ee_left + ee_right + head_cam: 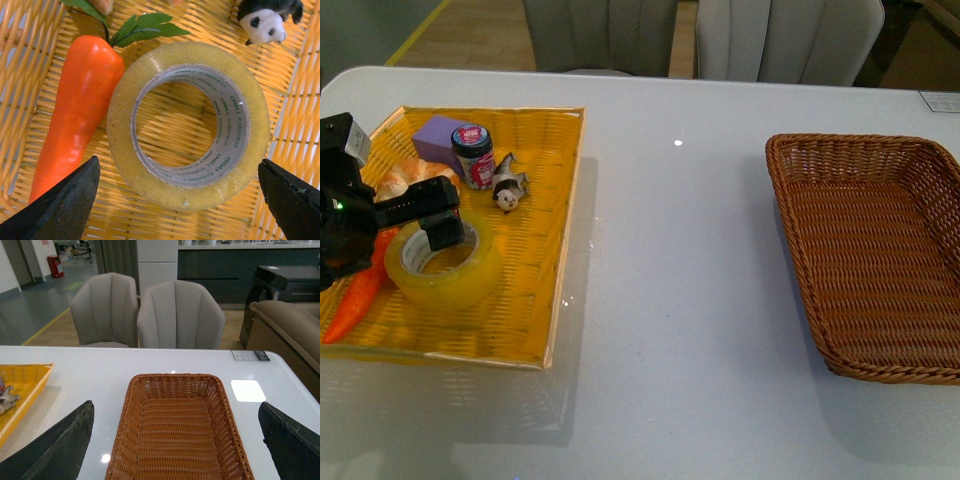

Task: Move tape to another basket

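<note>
The tape (448,282), a wide yellowish roll with a white printed core, lies flat in the yellow tray at the front left. My left gripper (438,215) hovers just above it, open. In the left wrist view the tape (185,192) sits between the spread fingers of the left gripper (179,162), which do not touch it. The brown wicker basket (790,200) stands empty at the right of the table. My right gripper (175,404) is open high up, back from the near end of the basket (175,379), holding nothing; it does not show in the front view.
The yellow woven tray (570,200) also holds an orange carrot (360,290) touching the tape, a panda toy (508,190), a small jar (473,155) and a purple block (438,135). White tabletop (670,250) separates tray and basket. Chairs (175,315) stand behind the table.
</note>
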Motion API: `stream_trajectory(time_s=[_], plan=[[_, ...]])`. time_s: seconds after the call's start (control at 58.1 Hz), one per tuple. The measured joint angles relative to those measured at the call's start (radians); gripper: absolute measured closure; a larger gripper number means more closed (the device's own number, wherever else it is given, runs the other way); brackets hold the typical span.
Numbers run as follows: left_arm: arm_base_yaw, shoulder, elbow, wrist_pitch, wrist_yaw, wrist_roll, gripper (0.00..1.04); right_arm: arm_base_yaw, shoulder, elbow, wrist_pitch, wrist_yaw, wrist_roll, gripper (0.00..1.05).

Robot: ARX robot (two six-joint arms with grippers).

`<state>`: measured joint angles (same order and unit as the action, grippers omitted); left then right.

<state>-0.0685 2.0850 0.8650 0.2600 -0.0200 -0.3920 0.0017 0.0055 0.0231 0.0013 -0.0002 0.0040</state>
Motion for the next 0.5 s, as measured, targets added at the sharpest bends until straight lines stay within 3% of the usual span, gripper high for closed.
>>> stream_trajectory(time_s=[0.499], plan=[[0.05, 0.133, 0.094, -0.022, -0.007, -0.128, 0.09, 0.0, 0.0, 0.0, 0.0, 0.0, 0.0, 0.09]])
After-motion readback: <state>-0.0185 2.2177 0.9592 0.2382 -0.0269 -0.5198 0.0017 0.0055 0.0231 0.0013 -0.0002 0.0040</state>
